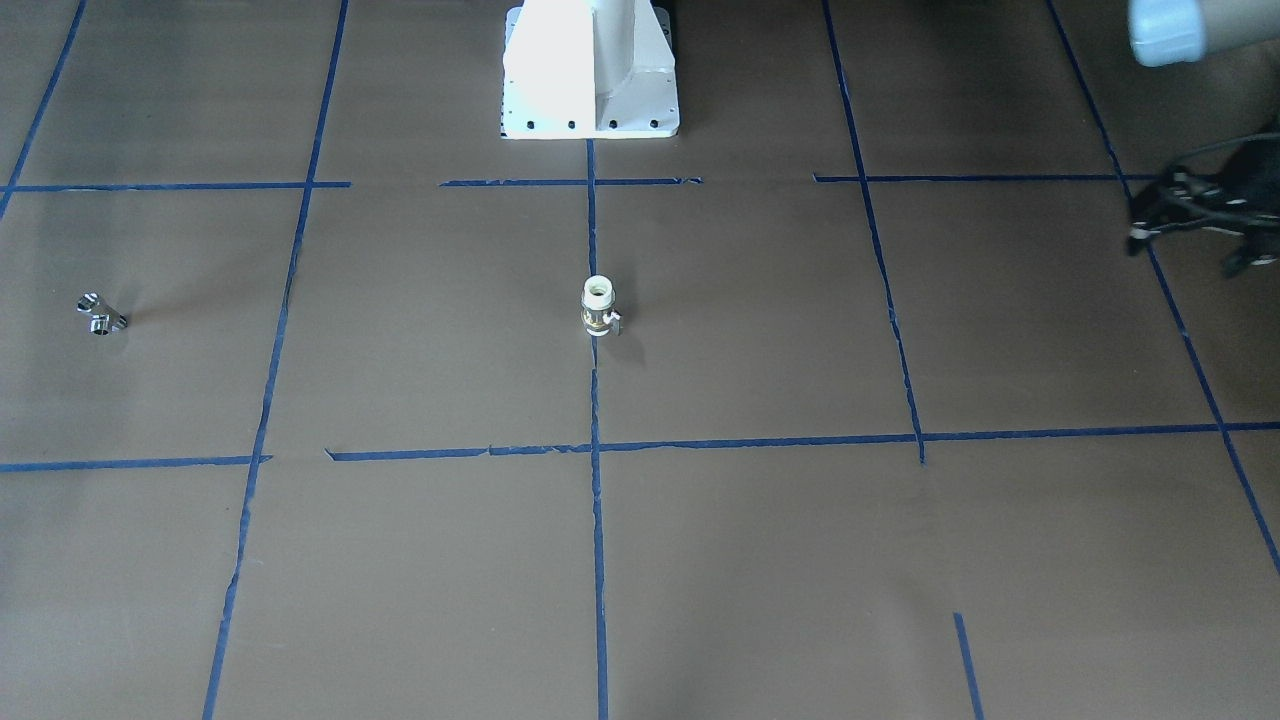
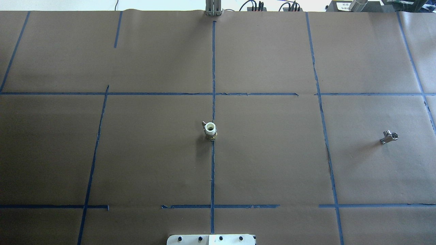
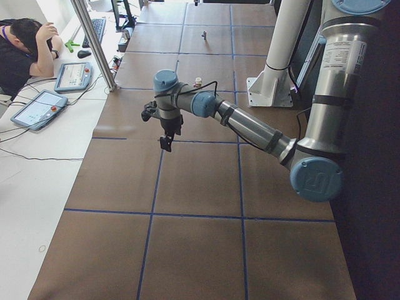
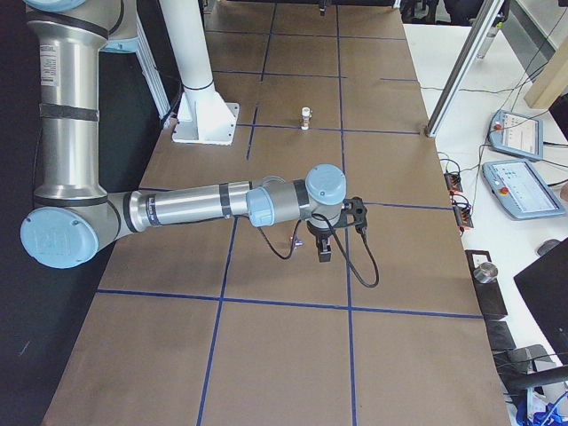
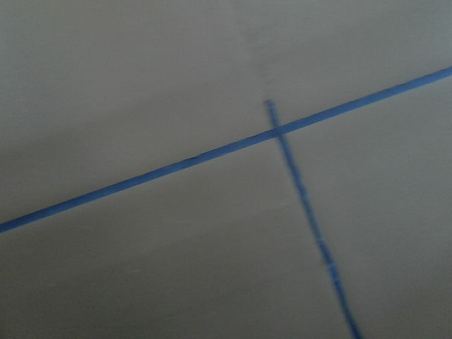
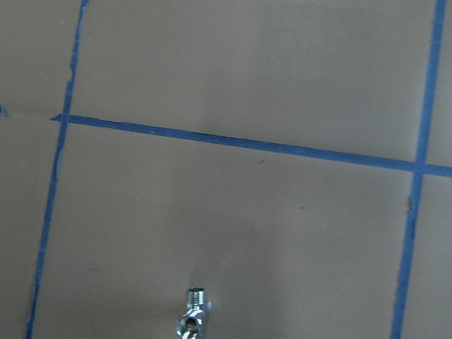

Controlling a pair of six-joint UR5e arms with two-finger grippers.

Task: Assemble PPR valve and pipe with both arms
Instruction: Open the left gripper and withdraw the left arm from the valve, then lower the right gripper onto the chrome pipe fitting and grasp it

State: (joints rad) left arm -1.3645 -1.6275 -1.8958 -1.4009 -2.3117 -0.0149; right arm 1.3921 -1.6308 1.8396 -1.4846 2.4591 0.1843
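The PPR valve [image 2: 211, 131] stands upright on the centre tape line, white end up, brass below, and also shows in the front view [image 1: 599, 306]. The pipe [image 2: 388, 136], a small chrome branched fitting, lies far off on my right side; it also shows in the front view [image 1: 100, 314] and at the bottom of the right wrist view [image 6: 194, 321]. My left gripper [image 3: 166, 144] hangs above the paper on my left, far from the valve. My right gripper [image 4: 325, 253] hovers close to the pipe. The left gripper is open; I cannot tell whether the right one is open or shut.
Brown paper with a blue tape grid [image 2: 213, 170] covers the table. The white pedestal base [image 1: 590, 75] stands at the robot's edge. A metal post [image 3: 94, 44], tablets and a seated operator [image 3: 25, 50] are beyond the far edge. The left wrist view shows only paper and tape.
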